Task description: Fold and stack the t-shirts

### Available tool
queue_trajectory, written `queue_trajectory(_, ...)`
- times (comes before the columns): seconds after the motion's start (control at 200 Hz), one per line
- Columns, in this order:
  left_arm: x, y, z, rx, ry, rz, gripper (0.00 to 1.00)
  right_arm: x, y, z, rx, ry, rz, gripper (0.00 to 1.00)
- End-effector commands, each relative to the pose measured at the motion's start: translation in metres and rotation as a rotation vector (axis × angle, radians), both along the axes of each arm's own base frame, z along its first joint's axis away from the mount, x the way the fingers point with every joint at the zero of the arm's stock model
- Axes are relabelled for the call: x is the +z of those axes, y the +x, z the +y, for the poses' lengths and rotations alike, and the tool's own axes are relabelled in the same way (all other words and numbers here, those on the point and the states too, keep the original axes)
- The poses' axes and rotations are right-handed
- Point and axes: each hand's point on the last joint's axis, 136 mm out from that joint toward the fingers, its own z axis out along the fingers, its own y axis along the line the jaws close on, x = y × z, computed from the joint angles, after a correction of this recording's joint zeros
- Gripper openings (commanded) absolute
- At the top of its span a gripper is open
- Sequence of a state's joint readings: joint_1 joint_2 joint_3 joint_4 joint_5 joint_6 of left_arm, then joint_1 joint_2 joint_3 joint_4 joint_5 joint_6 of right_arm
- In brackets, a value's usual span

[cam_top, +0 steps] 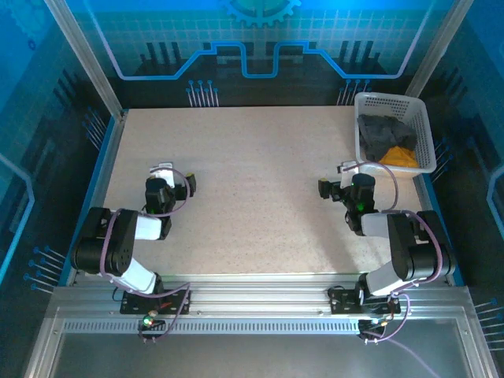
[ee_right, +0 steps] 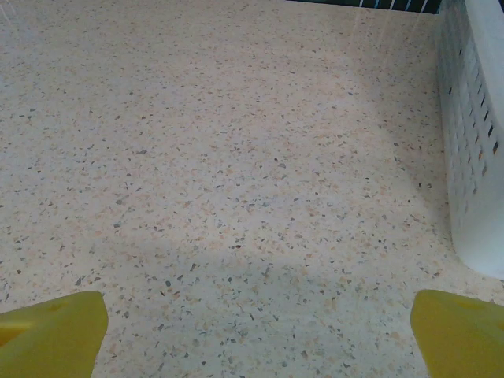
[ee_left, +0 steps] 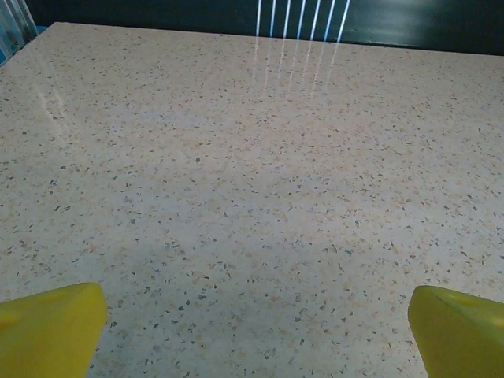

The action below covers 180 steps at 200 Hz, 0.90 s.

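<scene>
The dark charcoal-grey soft cloth t-shirt (cam_top: 382, 132) lies crumpled in the white plastic lattice basket (cam_top: 394, 97), up at the far right corner of the speckled beige tabletop (cam_top: 252, 197). Tucked against it, on the near right side of the same basket, is the orange-yellow cloth t-shirt (cam_top: 401, 157), bunched up with the grey cloth spilling over its far edge. Both shirts are unfolded heaps, and both are inside the basket.

Over to the arms. From above, the right gripper (cam_top: 335, 178) hangs over the table just left of the basket's near end, close to it but apart from it. Its wrist camera looks down on the right gripper (ee_right: 256, 335) with the yellow fingertips (ee_right: 51, 327) spread wide at the bottom corners, jaws fully parted and bare speckled surface between them. The basket (ee_right: 480, 157) runs up the right edge of that view, with its perforated white wall standing near the right-hand finger; no contact with it can be made out.

On the other side, the left gripper (cam_top: 175, 175) sits over the left part of the table, the arm folded back on itself, well apart from the basket and the shirts. In the left wrist view, the left gripper (ee_left: 256, 331) is also spread wide, its yellow fingertips (ee_left: 51, 327) at the two bottom corners and speckled tabletop between them. Neither gripper has cloth in it.
</scene>
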<state>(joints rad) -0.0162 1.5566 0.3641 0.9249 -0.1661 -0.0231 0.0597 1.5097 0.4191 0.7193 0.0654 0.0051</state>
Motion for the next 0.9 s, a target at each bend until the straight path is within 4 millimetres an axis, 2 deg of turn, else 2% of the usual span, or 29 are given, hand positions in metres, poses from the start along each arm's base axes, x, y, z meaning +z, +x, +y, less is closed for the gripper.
queue_trajectory(0.0, 0.0081, 0.005, -0.0032, -0.023, 0.009, -0.023, 0.99, 0.0143, 0.0075, 0.0024, 0.019, 0.0, -0.049, 1.0)
queue_trajectory(0.895, 0.0082, 0.0036, -0.0038, -0.023, 0.009, -0.028, 0.99, 0.0148, 0.0072, 0.0024, 0.02, 0.0, -0.052, 1.0)
